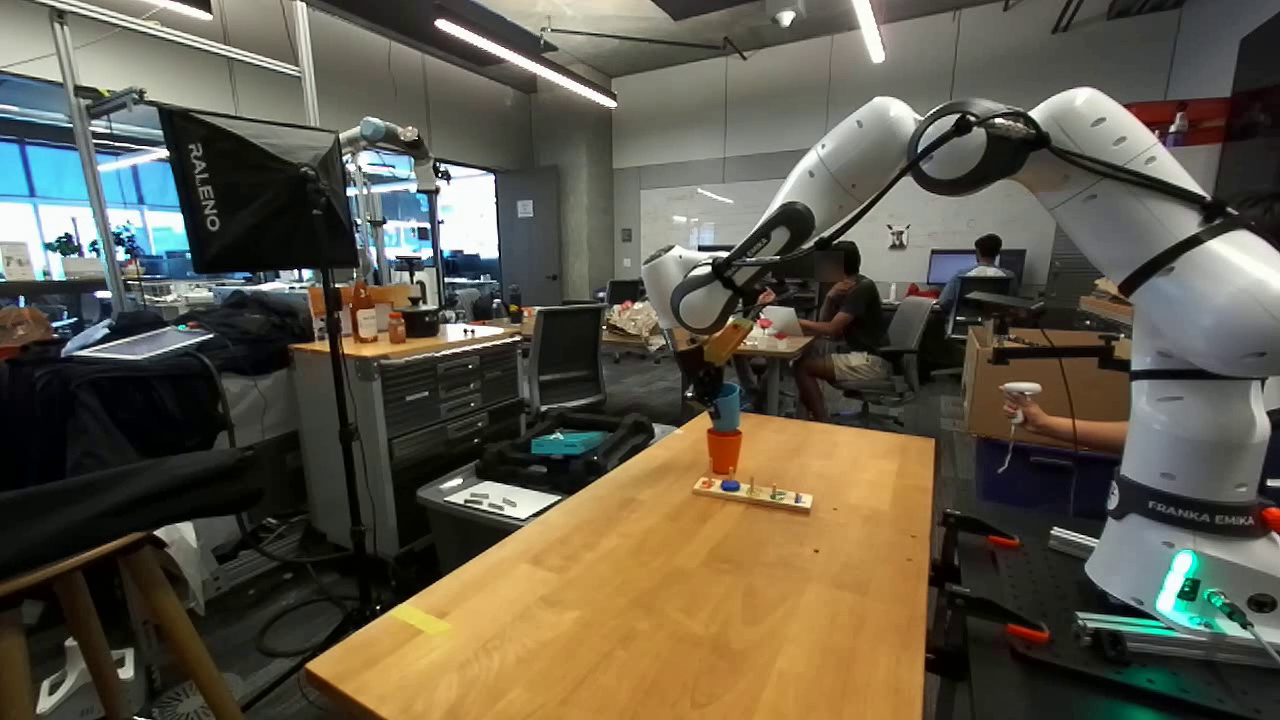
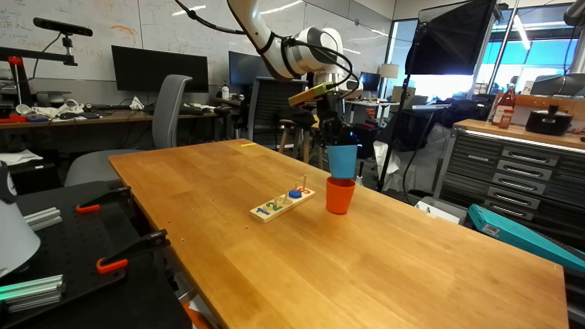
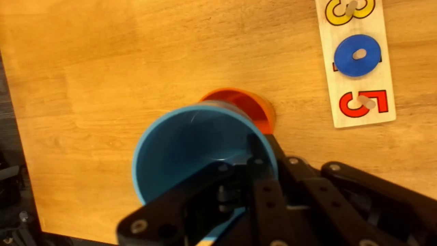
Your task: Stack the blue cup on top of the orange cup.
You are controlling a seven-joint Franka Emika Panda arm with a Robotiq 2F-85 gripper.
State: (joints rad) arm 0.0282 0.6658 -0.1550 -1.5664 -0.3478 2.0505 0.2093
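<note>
Pointing down at a clear tilt over the counter (image 1: 640, 600), the hand (image 3: 267, 147) is clamped on the wall of the blue cup (image 2: 342, 162). From the wrist view I make out one finger (image 3: 257, 153) inside the cup and its partner against the outside, the rim pinched between them. The blue cup hangs mouth up in that grip, close to upright.

Below it, the orange cup (image 2: 339, 196) stands upright on the counter. In both exterior views the lower end of the blue cup meets the line of the orange rim, but I cannot tell whether they touch or whether the blue one dips slightly inside. Looking down past the blue cup, I see only part of the orange mouth.

As for the arm (image 1: 840, 160), an exterior view gives me its pose: it climbs from its base (image 1: 1140, 560), arches high, slopes down toward the counter, and bends again near the end so that the hand hangs well out from the base. A yellow casing (image 2: 311, 94) juts out just above the hand, tipped lower at its outer end.

Near the orange cup, with bare wood between, lies a pale numbered board (image 3: 362, 83) with upright pegs (image 3: 367, 101); a blue ring (image 3: 358, 66) is threaded on one peg.
</note>
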